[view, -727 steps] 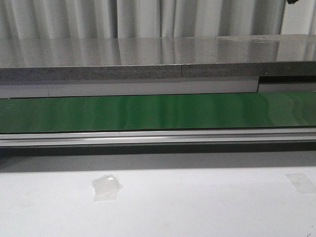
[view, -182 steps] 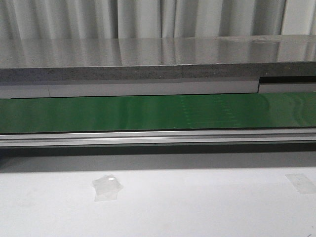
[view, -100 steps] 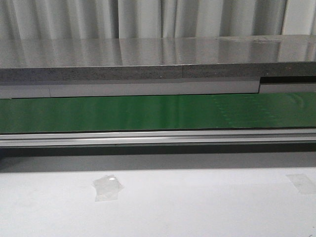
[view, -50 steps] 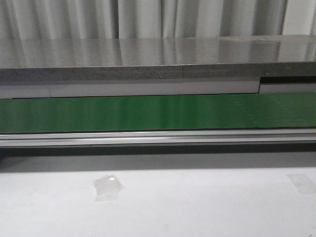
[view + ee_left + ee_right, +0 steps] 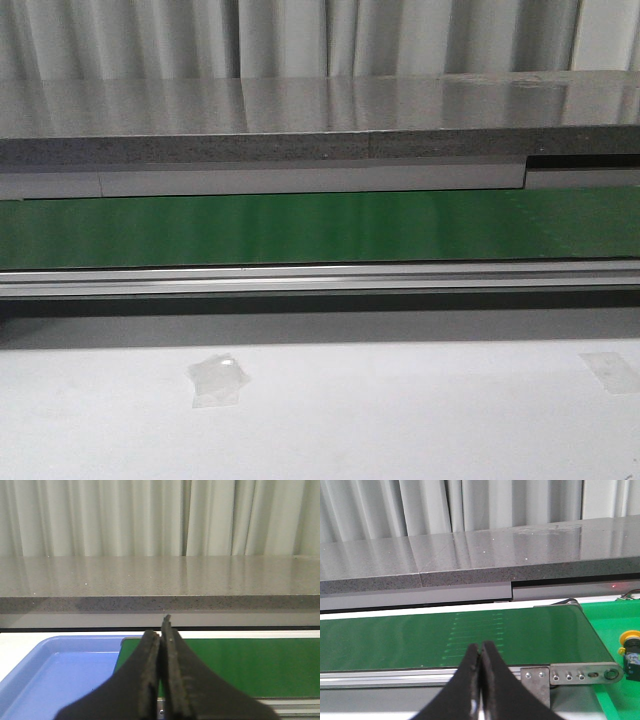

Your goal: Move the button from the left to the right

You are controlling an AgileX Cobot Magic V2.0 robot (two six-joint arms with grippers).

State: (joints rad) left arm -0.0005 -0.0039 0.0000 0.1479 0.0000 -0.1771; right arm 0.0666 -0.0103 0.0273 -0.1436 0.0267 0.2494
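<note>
The button point(image 5: 630, 651) has a yellow head on a black body. It shows only in the right wrist view, on a green surface just past the right end of the green belt point(image 5: 420, 637). My right gripper point(image 5: 480, 648) is shut and empty, in front of the belt's near rail and well to the left of the button. My left gripper point(image 5: 161, 630) is shut and empty, by the belt's left end point(image 5: 240, 665). The front view shows the belt point(image 5: 320, 228) bare, with neither gripper nor the button in it.
A blue tray point(image 5: 60, 670) lies beside the belt's left end. A grey stone shelf point(image 5: 300, 125) runs behind the belt, and an aluminium rail point(image 5: 320, 280) runs along its near side. Two pieces of clear tape point(image 5: 216, 380) lie on the white table.
A faint stitched mark on the belt has drifted to the right and out of the front view. The dark gripper tip at the top right corner has also gone from that view.
</note>
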